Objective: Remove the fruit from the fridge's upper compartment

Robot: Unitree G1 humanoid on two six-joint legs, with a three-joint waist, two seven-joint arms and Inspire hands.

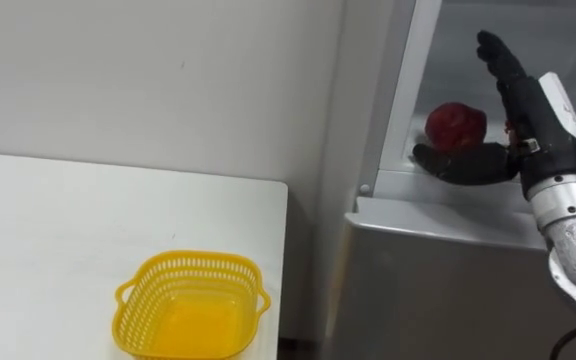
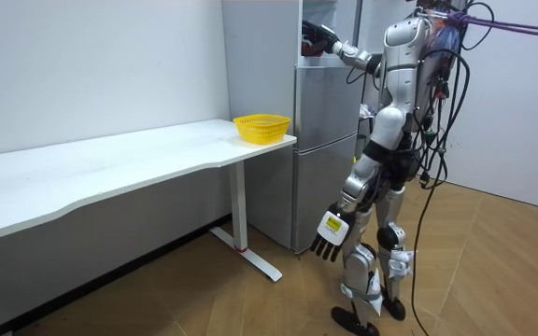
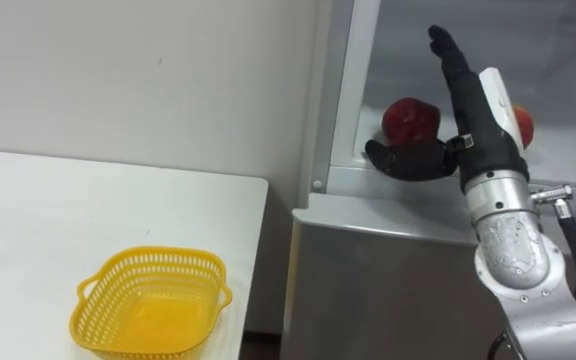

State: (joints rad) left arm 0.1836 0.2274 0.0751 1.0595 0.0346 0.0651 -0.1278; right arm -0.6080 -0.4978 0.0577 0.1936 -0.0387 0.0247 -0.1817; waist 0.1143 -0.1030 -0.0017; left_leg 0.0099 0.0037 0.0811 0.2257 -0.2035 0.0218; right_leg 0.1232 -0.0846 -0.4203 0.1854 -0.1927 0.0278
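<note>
The robot stands upright facing a grey fridge (image 2: 325, 149), at the fridge end of a white table (image 1: 58, 220), with its right arm raised into the open upper compartment. The right hand (image 1: 535, 118) is spread there: its fingers are straight and held together, pointing up and slightly toward the robot's left, while the thumb (image 1: 463, 163) sticks out sideways to the left, low along the compartment's front edge. A red fruit (image 1: 455, 124) sits on the compartment floor just above and behind that thumb, left of the palm. Whether the thumb touches it cannot be told, and nothing is curled round it. The fruit is roundish with no clear long axis, resting upright with a slight dip at its top. An orange-red fruit (image 3: 523, 122) peeks out just right of the hand. The left hand (image 2: 328, 235) hangs at the robot's side, fingers relaxed and pointing down. A yellow basket (image 1: 138, 276) stands on the table's near corner.
</note>
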